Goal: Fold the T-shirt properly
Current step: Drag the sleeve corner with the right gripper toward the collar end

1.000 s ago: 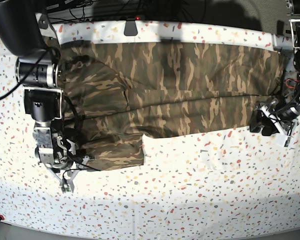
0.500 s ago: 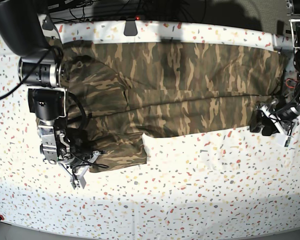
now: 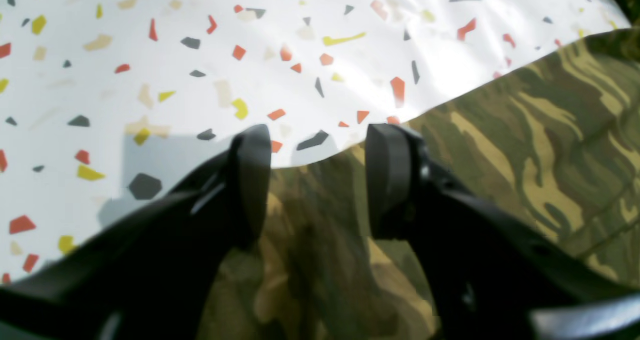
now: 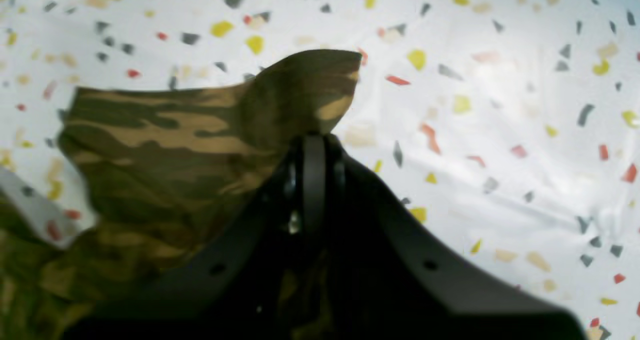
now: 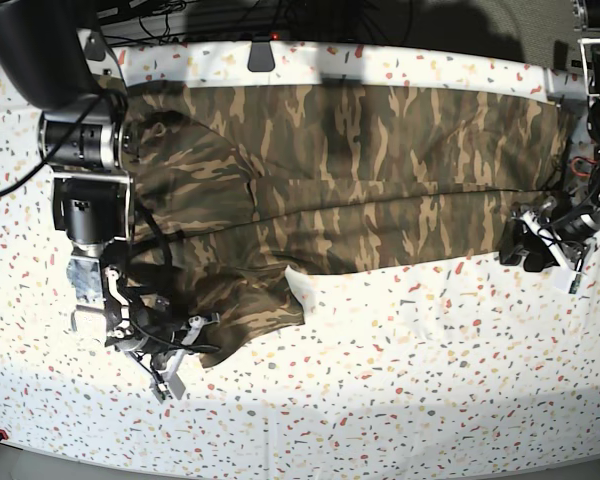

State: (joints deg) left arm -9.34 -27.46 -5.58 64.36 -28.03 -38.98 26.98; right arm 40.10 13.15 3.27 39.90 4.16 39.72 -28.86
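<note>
Right tool (image 4: pixel 314 145) pinches a T-shirt (image 5: pixel 360 170) corner; left tool (image 3: pixel 315 175) gapes.
The camouflage shirt lies spread on the speckled table (image 5: pixel 430 340); its hem edge runs beneath the left tool's parted fingers (image 3: pixel 250 180), nothing gripped.

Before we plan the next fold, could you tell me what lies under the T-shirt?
The speckled table cover shows around the T-shirt; whatever lies directly beneath the cloth is hidden.

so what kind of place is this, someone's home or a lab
Most likely a robot lab or test bench, not a home. Two black arms work a camouflage T-shirt on a table under a terrazzo-print cover, the right gripper pinching the cloth, and loose cables run behind.
</note>
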